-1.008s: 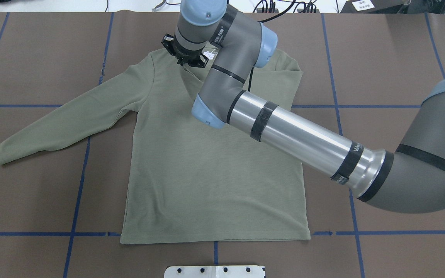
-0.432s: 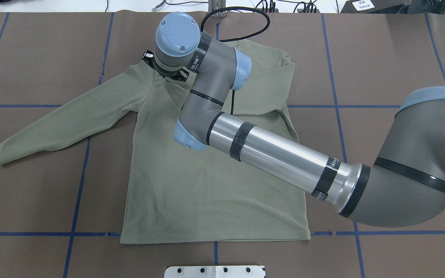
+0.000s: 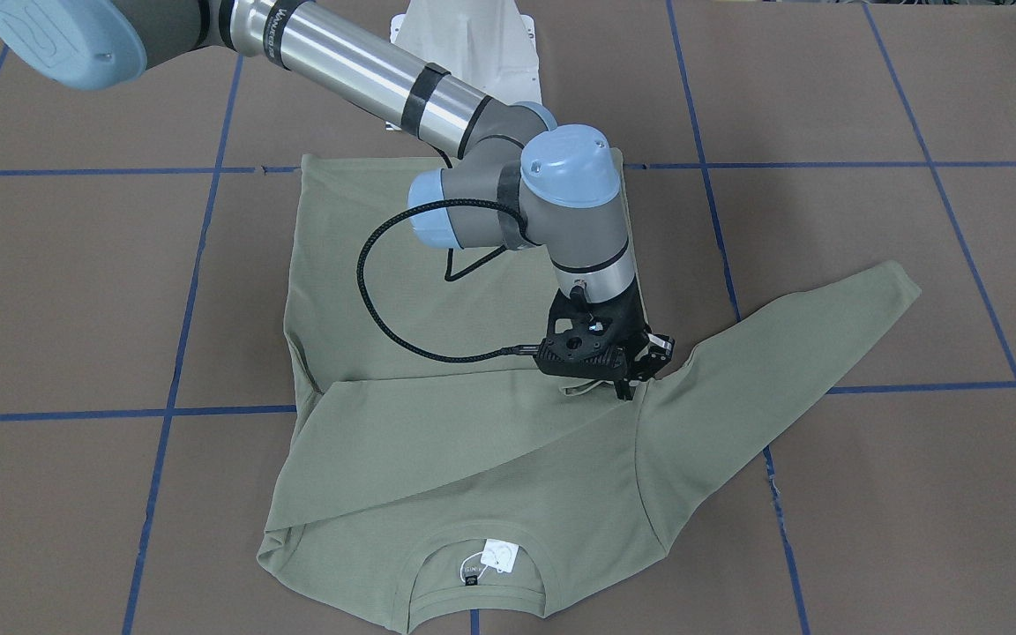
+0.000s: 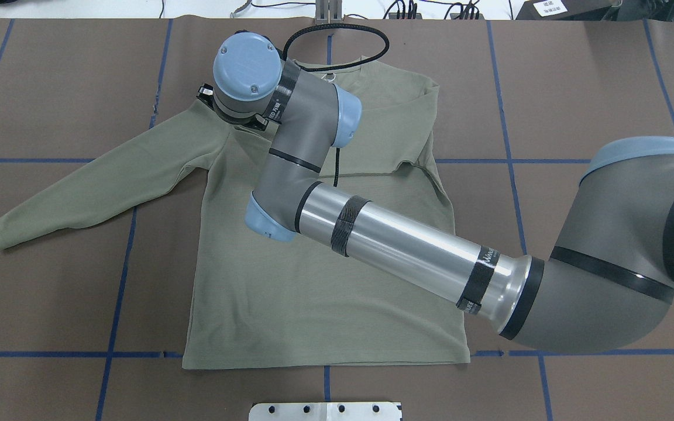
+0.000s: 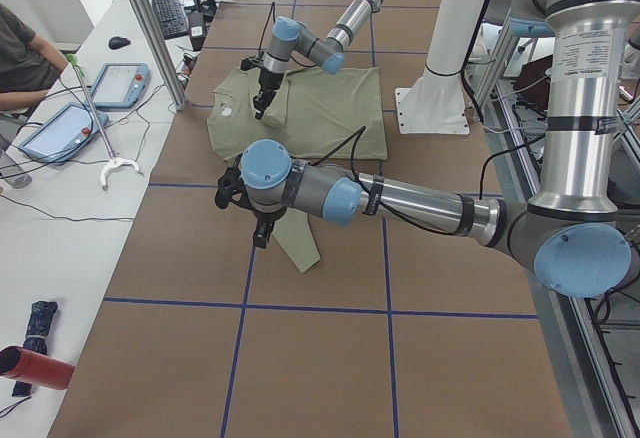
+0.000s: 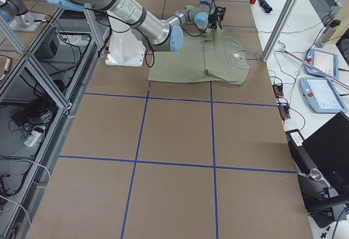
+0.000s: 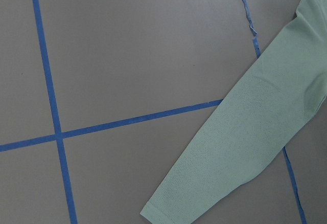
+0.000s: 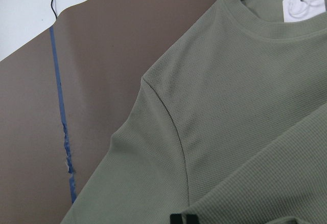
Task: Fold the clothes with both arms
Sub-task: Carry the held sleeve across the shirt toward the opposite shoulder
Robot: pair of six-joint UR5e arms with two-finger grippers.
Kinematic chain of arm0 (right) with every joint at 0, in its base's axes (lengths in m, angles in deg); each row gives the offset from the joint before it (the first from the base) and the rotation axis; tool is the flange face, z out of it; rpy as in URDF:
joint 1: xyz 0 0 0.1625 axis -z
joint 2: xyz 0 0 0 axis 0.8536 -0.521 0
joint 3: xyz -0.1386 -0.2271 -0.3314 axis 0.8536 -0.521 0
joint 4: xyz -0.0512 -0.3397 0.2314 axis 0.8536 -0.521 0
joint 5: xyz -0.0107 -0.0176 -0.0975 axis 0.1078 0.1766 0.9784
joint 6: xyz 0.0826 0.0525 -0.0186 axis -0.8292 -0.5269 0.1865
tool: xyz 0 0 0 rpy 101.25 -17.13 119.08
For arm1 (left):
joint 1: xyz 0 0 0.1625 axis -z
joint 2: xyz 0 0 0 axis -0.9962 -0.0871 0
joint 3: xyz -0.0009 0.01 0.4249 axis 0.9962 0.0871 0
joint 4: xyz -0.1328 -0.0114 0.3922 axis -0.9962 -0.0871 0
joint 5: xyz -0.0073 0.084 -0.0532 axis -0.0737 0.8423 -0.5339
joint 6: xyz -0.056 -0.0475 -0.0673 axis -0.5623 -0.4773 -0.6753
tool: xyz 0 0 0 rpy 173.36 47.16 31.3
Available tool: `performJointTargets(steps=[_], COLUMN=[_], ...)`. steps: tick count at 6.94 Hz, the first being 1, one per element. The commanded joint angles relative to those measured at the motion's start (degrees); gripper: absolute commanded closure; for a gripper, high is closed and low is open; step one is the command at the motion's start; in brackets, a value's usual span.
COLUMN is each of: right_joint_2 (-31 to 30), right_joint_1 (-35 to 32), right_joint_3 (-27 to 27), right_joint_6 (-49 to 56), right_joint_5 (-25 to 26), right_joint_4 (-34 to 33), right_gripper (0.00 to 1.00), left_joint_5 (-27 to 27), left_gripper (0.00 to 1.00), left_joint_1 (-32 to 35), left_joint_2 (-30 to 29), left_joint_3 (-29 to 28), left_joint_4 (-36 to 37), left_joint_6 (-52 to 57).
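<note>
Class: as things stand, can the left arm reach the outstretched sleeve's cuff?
Probably yes: the left gripper hangs near the cuff, which lies flat and uncovered on the table; the right arm is away at the shirt's shoulder.

The worktop [image 4: 577, 88] is covered in brown sheeting marked into large squares by blue tape lines [image 4: 606, 352]. A sage-green shirt [image 4: 313, 304] lies flat at the centre of the overhead view. One sleeve stretches toward the left edge and the shirt's hem sits just below the lower line. A white base plate [image 4: 325, 411] sits at bottom centre.
</note>
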Motion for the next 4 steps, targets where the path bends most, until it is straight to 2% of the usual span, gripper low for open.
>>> performJointTargets(steps=[1,4], right_joint_2=[1.3,2.4], right_joint_1=[0.5,2.2], right_joint_3=[-2.4,-2.7], right_joint_6=[-0.1,-0.2], right_joint_5=[1.4,4.5], right_joint_4=[1.6,1.6], right_gripper=[1.0,1.0], left_joint_5=[-0.1,0.0], left_gripper=[0.0,0.0], left_joint_1=[0.0,-0.1], left_joint_2=[0.3,0.3], left_joint_3=[0.0,-0.2], left_joint_4=[-0.1,0.0], left_joint_6=[0.0,0.2])
